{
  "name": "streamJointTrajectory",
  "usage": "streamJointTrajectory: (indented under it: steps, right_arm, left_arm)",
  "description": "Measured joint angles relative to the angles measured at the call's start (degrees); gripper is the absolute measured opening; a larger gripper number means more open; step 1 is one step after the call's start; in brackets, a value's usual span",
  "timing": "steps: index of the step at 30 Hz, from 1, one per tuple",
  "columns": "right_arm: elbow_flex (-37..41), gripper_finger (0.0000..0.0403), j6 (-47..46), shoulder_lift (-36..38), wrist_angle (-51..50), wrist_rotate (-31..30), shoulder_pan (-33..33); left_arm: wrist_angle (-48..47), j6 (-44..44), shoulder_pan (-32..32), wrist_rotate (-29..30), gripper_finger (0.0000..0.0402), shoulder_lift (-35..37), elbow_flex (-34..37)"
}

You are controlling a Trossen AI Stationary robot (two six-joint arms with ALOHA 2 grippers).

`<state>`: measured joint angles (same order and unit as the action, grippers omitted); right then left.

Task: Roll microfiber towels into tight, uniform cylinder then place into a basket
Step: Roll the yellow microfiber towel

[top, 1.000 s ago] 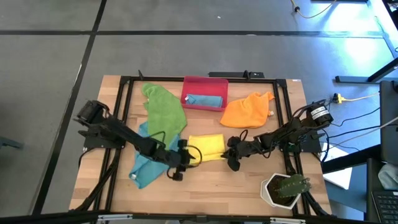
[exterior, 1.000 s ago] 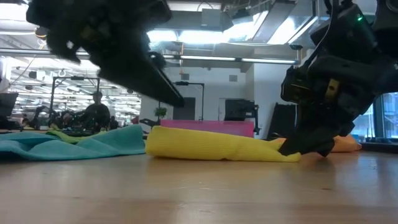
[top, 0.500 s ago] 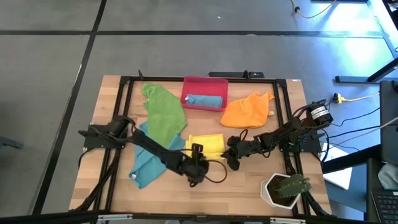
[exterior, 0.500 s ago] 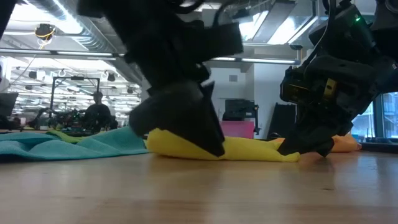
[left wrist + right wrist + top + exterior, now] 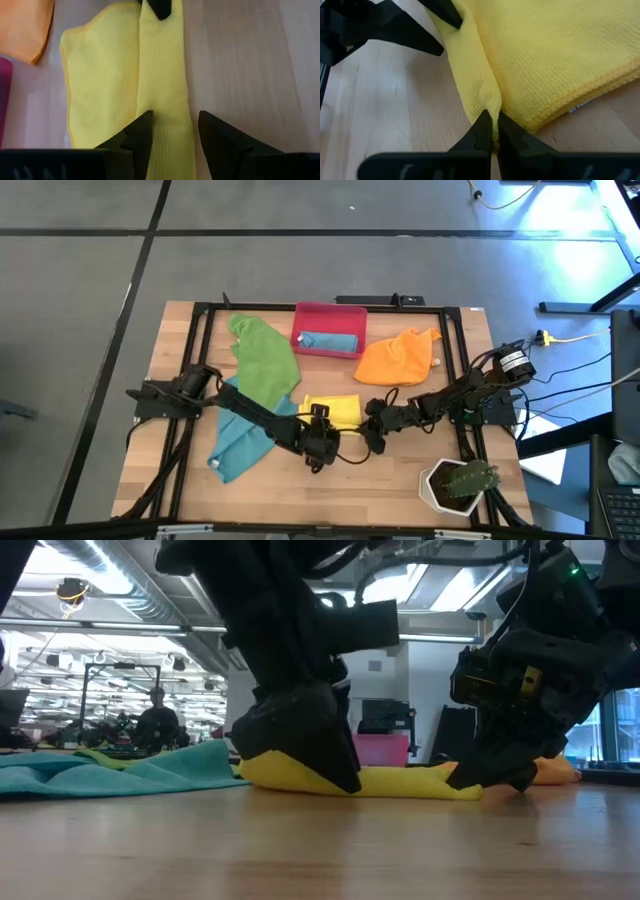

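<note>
Yellow towel (image 5: 332, 412) laid mid-surface, partly rolled along its near edge, left gripper (image 5: 172, 131) fingers parted and set astride the roll's left end, right gripper (image 5: 491, 131) fingers pinched tight on its right end, basket (image 5: 329, 330) set at the far edge.

I counted five towels in all. One yellow towel (image 5: 333, 414) lay on the bench (image 5: 400, 490). One green towel (image 5: 262, 360) lay there too, and one orange towel (image 5: 396, 357). There were two blue towels: one big blue towel (image 5: 236, 444) on the bench and one small blue towel (image 5: 328, 341) inside the basket (image 5: 330, 312). There was one red-pink basket. I saw one white pot with a plant (image 5: 458, 483) in it. I had two arms, so two tools: my left tool (image 5: 322, 442) and my right tool (image 5: 372, 433). Far off in the room sat one person (image 5: 152, 722).
</note>
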<state>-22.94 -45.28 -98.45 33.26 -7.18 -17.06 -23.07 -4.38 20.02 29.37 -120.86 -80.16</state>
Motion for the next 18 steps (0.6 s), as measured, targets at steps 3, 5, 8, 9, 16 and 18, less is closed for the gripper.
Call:
streamJointTrajectory:
  steps: [3, 5, 8, 9, 16, 18]
  right_arm:
    - [0.0, 0.0012, 0.17, 0.0, 0.24, -0.2, -0.02]
    - [0.04, 0.0018, 0.35, -0.02, 0.6, -0.28, -0.02]
    - [0.14, 0.0033, 0.72, 0.17, 0.92, -0.26, -0.02]
    - [0.22, 0.0039, 1.35, 0.45, 0.9, -0.12, -0.02]
    - [0.52, 0.0067, 11.14, 4.8, -0.83, -0.08, 0.02]
    - [0.52, 0.0071, 13.45, 6.62, -1.81, -0.08, -0.02]
  left_arm:
    - [-1.02, -0.01, -0.53, -0.16, 0.0147, 0.0, 0.0]
    - [-1.42, -0.07, -1.01, -0.66, 0.0147, -0.47, -0.04]
    - [-1.62, -0.17, -1.41, -1.57, 0.0147, -1.24, -0.28]
    - [-1.62, -0.17, -1.56, -2.07, 0.0146, -1.85, -0.28]
    - [-1.86, -1.42, -1.8, -3.61, 0.0104, -2.89, -0.33]
    - [-1.84, -1.49, -1.78, -3.99, 0.0079, -2.8, -0.24]
